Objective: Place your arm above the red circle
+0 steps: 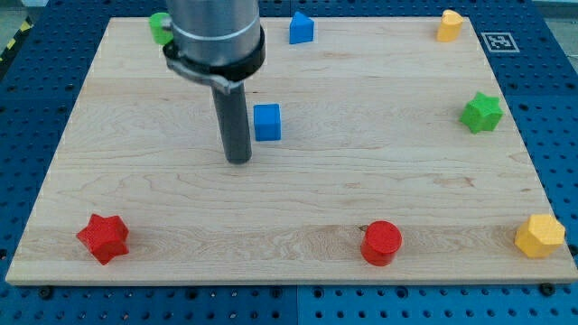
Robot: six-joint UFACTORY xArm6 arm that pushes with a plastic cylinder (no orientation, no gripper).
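Note:
The red circle (381, 242) lies near the view's bottom edge of the wooden board (361, 181), right of centre. My tip (238, 161) rests on the board left of centre, well up and to the left of the red circle. A blue cube (266, 122) sits just right of the rod, a little above the tip, with a small gap between them.
A red star (103, 237) lies at bottom left. A yellow hexagon (540, 236) lies at bottom right. A green star (481, 112) sits at the right edge. A yellow block (449, 25) is at top right, a blue house-shaped block (301, 28) at top centre, a green block (160, 27) partly hidden at top left.

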